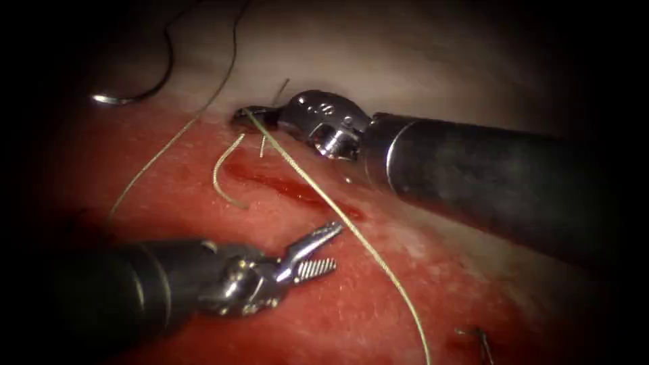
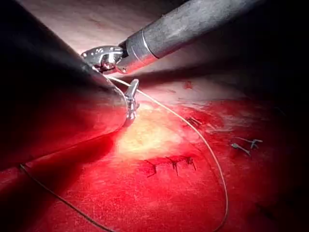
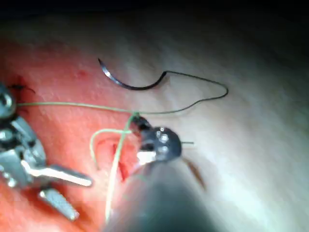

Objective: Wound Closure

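A surgical training lab: a slab of tissue (image 1: 419, 297) wet with red fluid (image 1: 291, 189) lies under two thin metal robot arms, with a curved needle (image 3: 120, 81), green thread (image 1: 351, 230) and finished stitches (image 2: 171, 164) on it.

The right hand (image 1: 249, 116) is closed on the thread (image 1: 324, 203) at the cut's (image 1: 291, 189) upper end. The left hand (image 1: 324, 250) is open, holding nothing. The needle (image 1: 128, 98) lies free on the tissue (image 1: 351, 304), far left of the cut.
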`<control>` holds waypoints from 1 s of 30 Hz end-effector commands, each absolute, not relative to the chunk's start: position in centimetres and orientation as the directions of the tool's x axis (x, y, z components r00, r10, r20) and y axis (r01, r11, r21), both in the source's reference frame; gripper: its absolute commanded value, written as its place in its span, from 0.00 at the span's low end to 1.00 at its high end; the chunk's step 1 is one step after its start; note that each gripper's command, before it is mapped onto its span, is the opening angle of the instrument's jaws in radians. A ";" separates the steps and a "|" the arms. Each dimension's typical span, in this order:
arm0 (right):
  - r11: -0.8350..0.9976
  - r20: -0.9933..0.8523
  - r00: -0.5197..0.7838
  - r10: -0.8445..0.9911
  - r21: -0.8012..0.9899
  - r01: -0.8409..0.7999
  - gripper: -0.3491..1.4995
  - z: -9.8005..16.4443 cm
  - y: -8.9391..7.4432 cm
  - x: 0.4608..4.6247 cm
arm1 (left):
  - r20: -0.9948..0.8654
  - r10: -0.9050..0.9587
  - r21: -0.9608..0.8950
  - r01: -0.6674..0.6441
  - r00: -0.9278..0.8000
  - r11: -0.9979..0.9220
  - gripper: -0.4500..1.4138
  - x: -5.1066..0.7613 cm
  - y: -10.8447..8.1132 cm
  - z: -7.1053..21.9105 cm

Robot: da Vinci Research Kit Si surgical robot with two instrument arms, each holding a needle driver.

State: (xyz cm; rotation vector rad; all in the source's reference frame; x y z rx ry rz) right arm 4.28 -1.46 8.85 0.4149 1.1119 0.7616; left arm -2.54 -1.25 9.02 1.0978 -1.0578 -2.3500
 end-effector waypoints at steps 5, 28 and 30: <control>0.680 -0.645 0.224 0.731 0.657 -0.326 0.00 8.9 -1.4 4.37 | -0.428 -0.622 0.802 0.042 -0.656 -0.596 0.61 -2.73 -1.3 9.3; 0.683 -0.651 0.215 0.728 0.661 -0.312 0.00 8.9 -1.4 4.38 | -0.403 -0.638 0.845 0.001 -0.656 -0.535 0.39 -2.96 -1.1 9.6; 0.683 -0.651 0.215 0.728 0.661 -0.312 0.00 8.9 -1.4 4.38 | -0.387 -0.646 0.852 0.013 -0.658 -0.523 0.21 -2.99 -1.1 9.6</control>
